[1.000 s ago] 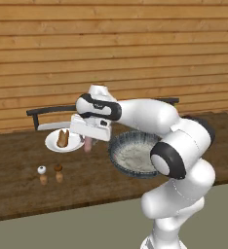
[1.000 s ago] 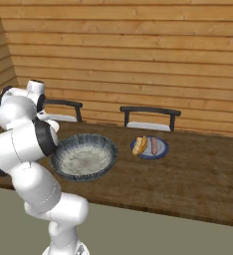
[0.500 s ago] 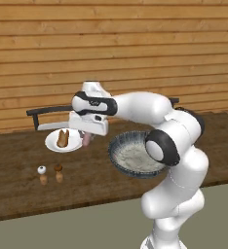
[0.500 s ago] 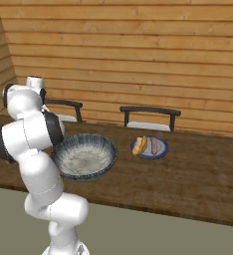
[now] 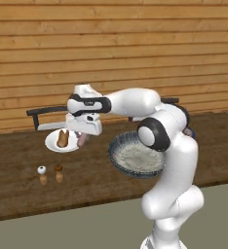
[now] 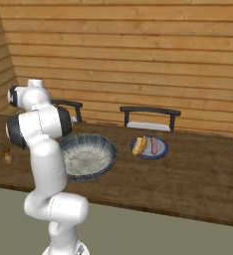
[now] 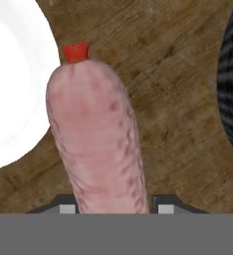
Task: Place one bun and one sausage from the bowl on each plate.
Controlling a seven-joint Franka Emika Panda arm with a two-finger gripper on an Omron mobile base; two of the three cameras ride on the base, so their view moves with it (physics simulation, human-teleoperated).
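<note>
The jaws are clamped on a pink sausage [image 7: 101, 144], which hangs down from the gripper [image 5: 82, 138] with its red-tipped end pointing at the wood below; in the hand view that tip sits over bare worktop [image 7: 178, 99] just beside the curved edge of the white plate [image 7: 14, 89], not yet over the plate itself. From the left base view the sausage [image 5: 82, 139] hangs at the near-right rim of the white plate [image 5: 51, 144], where a brown bun [image 5: 63, 138] already stands. Over the last second the arm has swung further left, away from the bowl [image 5: 135, 155] and toward this plate, and the hand has stayed at about the same height, so the carry is nearly over and the set-down is what remains. The bowl looks empty from both base views, its pale speckled inside bare, which suggests this sausage is the last item to deliver. On the far side of the bowl, the blue-grey plate [image 6: 161, 152] already carries its own bun [image 6: 141, 145] and sausage [image 6: 154, 145]. A small further shift toward the plate's middle seems needed before release, otherwise the sausage could land on the rim and roll onto the wood. Two little shakers [image 5: 50, 174] stand nearer the worktop's front edge, well apart from the drop point.
</note>
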